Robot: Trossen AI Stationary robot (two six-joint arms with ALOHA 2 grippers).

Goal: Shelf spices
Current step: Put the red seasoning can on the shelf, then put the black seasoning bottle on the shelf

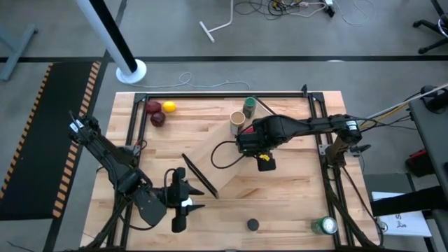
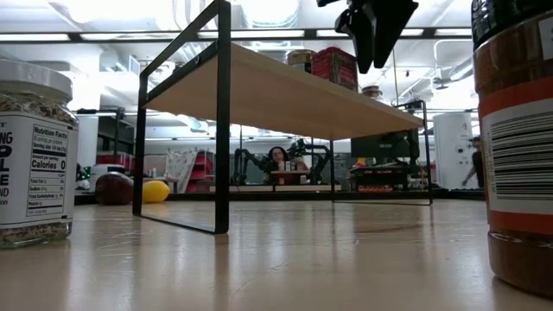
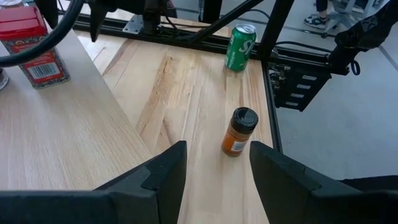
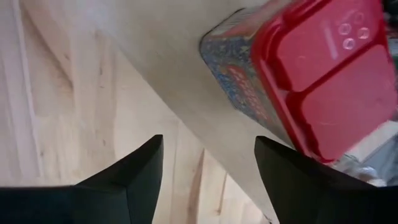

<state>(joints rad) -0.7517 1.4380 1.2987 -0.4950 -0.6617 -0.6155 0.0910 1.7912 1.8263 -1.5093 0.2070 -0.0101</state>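
High view: straight down over whole table (image 1: pixel 280 189), both my arms in frame.
Low view: tabletop height, level under shelf (image 2: pixel 285 91) toward room.
My left wrist view: oblique, near, past own fingers.
My right wrist view: very close, downward.
Red box (image 4: pixel 317 81) shared by both wrist views and low view.

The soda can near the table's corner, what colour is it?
Green, seen best in the left wrist view: the soda can.
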